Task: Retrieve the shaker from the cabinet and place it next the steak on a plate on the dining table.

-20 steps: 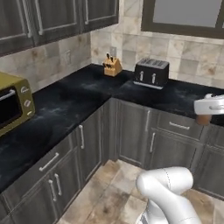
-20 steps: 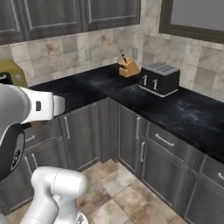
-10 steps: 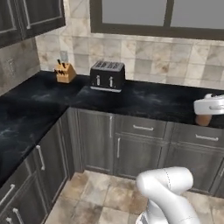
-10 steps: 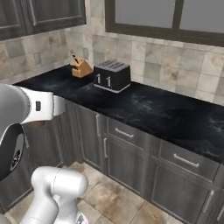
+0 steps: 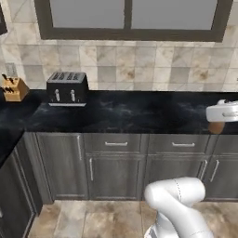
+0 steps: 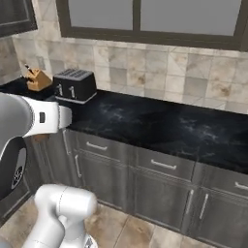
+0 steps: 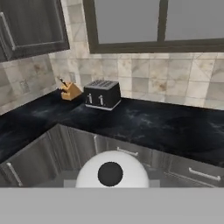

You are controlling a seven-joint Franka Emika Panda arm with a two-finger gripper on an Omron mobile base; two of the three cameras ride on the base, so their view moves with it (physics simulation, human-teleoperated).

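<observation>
The small brown wooden shaker with a white knob-like top [image 7: 110,170] appears grasped in the hand [image 5: 222,114]; cabinet retrieval looks done, with delivery beside the steak remaining.

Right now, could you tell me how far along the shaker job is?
Retrieval looks done: the shaker hangs at the tool, apparently gripped. In hand: carrying it, facing the toaster counter. Left: setting it beside the steak on the dining table.

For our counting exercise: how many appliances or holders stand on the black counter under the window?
2. A dark toaster stands near the counter's left end, and a wooden knife block sits further left in the corner. More may lie beyond the picture edges.
</observation>
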